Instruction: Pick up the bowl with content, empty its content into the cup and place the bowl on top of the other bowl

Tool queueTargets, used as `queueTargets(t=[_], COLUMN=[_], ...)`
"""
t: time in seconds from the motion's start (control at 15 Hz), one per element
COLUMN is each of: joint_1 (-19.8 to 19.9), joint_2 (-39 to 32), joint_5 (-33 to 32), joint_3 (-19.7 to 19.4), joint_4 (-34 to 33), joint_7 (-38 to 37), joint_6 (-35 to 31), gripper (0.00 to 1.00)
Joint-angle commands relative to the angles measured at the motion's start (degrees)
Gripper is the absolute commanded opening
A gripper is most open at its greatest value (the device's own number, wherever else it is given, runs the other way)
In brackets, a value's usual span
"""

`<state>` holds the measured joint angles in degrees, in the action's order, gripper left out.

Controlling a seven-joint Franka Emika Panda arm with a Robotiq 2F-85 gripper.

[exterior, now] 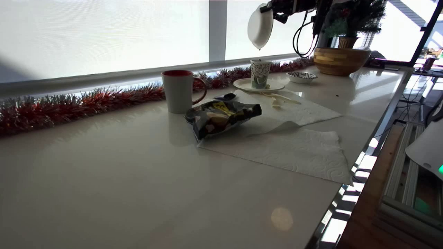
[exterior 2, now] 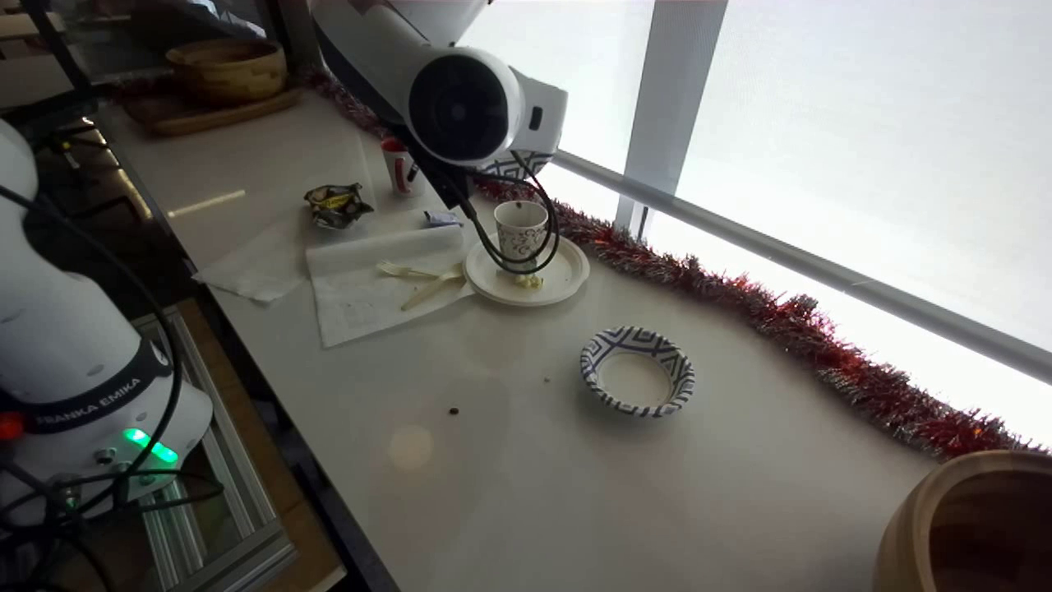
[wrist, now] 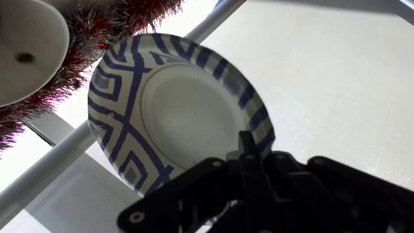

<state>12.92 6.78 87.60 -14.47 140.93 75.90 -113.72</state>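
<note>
My gripper (wrist: 263, 147) is shut on the rim of a paper bowl (wrist: 194, 110), white with blue pattern inside. In an exterior view the gripper (exterior: 273, 13) holds the bowl (exterior: 260, 28) steeply tilted, high above the cup (exterior: 260, 74). The bowl's inside shows only tiny specks. Dark specks show at the bowl's lower lip and the cup's mouth. The patterned white cup also stands upright in an exterior view (exterior 2: 518, 238). The other bowl (exterior 2: 634, 378), patterned and empty, rests on the table; it also shows here (exterior: 301, 79). The arm hides the fingers in that closer exterior view.
The cup stands on a white plate (exterior 2: 567, 284) with yellowish bits. A fork (exterior 2: 403, 270), a knife (exterior 2: 427, 292), paper towels (exterior: 294, 152), a black snack bag (exterior: 221, 117) and a mug (exterior: 178, 91) lie nearby. Tinsel (exterior 2: 740, 300) runs along the window. A wooden bowl (exterior: 341, 60) stands beyond.
</note>
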Motion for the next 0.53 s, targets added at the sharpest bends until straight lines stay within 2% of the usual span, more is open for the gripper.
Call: queueTargets(t=[0.0, 0.27, 0.47], joint_1=[1.29, 2.08, 2.18], joint_2=[-0.76, -1.79, 2.14], joint_5=[2.13, 1.87, -0.88], joint_3=[-0.81, -1.55, -0.85], joint_4=[0.73, 0.61, 1.33], joint_7=[2.54, 3.09, -0.96], joint_6=[4.22, 7.49, 3.57], gripper=[0.01, 0.01, 0.01])
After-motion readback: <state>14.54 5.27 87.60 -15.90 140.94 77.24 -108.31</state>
